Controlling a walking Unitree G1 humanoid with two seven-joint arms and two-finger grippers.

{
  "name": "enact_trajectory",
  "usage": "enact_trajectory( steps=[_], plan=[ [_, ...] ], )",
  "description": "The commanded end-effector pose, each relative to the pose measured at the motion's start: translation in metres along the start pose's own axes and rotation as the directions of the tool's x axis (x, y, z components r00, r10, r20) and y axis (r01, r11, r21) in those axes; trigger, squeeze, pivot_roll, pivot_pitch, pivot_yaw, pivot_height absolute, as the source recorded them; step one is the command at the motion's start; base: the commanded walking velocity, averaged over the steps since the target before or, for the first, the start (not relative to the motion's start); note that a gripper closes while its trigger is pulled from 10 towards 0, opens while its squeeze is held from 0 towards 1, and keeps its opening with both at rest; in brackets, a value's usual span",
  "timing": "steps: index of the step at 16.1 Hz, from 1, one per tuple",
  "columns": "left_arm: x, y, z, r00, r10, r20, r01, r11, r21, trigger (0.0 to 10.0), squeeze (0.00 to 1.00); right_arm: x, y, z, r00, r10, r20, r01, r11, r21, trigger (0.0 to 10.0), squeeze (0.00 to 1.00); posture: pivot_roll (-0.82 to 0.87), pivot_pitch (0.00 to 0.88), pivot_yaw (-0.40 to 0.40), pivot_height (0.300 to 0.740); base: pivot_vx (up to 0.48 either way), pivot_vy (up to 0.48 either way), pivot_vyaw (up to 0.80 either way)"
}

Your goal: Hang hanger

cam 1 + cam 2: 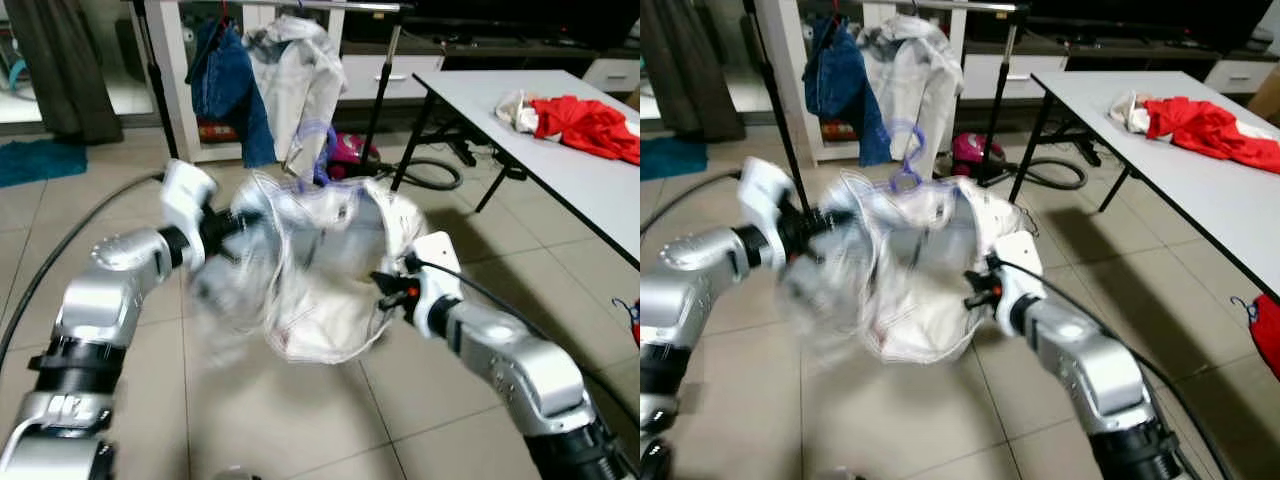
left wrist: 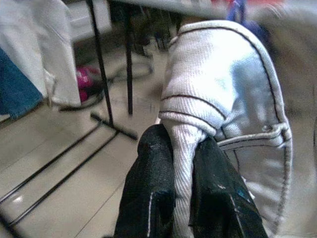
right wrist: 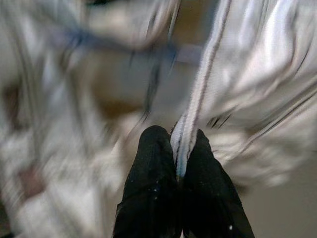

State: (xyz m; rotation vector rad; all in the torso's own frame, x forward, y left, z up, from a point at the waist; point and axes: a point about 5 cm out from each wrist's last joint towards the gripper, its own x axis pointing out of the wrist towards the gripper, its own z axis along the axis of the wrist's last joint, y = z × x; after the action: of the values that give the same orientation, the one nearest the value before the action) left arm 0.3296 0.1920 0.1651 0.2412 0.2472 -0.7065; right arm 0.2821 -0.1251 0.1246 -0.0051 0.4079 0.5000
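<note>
I see both arms raised and bent inward, the left gripper (image 2: 183,173) and right gripper (image 3: 178,158) holding a white garment (image 1: 320,270) spread between them above the floor. Motion blur obscures much of it. Both sets of fingers (image 2: 148,198) are clamped on fabric folds; the blue hanger (image 1: 905,150) hook protrudes on top.

Bright daylight, heavy central motion blur

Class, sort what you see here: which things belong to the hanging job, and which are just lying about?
Job in hand:
left gripper, pinching the white garment
right gripper, pinching it too
purple hanger
clothes rail

Lying about:
red cloth on the white table
vacuum cleaner
</note>
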Motion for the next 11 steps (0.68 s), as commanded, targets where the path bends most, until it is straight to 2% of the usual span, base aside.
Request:
enact_trajectory(
  steps=[1,3,4,6,8,11],
  plan=[
    [0.005,-0.012,-0.006,0.994,-0.058,-0.092,0.071,0.987,0.141,0.0,0.0,-0.003,-0.008,0.026,0.995,-0.001,0.104,0.002,1.0,-0.006,0.0,0.0,0.07,0.0,-0.086,0.74,0.0,0.0,0.0],
    [0.007,-0.017,-0.027,0.973,-0.067,-0.22,0.104,0.981,0.161,0.0,0.0,-0.005,-0.021,0.048,0.984,-0.027,0.179,0.022,0.999,0.033,0.0,0.0,0.07,0.0,-0.087,0.74,0.0,0.0,0.0],
    [0.008,-0.02,-0.045,0.942,-0.055,-0.332,0.126,0.972,0.198,0.0,0.0,-0.007,-0.024,0.064,0.975,-0.001,0.224,-0.01,0.999,0.049,0.0,0.0,0.06,0.0,-0.09,0.74,0.0,0.0,0.0],
    [0.009,-0.023,-0.053,0.927,-0.058,-0.371,0.145,0.966,0.212,0.0,0.0,-0.009,-0.025,0.073,0.971,0.013,0.24,-0.027,0.998,0.056,0.0,0.0,0.06,0.0,-0.092,0.74,0.0,0.0,0.0],
    [0.014,-0.031,-0.061,0.924,-0.067,-0.376,0.149,0.97,0.194,0.0,0.0,-0.008,-0.029,0.08,0.968,0.011,0.252,-0.028,0.998,0.063,0.0,0.0,0.06,0.0,-0.099,0.74,0.0,0.0,0.0],
    [0.019,-0.029,-0.059,0.947,-0.031,-0.319,0.078,0.988,0.135,0.0,0.0,-0.008,-0.027,0.081,0.969,0.031,0.246,-0.046,0.997,0.058,0.0,0.0,0.06,0.0,-0.104,0.74,0.0,0.0,0.0]
  ],
)
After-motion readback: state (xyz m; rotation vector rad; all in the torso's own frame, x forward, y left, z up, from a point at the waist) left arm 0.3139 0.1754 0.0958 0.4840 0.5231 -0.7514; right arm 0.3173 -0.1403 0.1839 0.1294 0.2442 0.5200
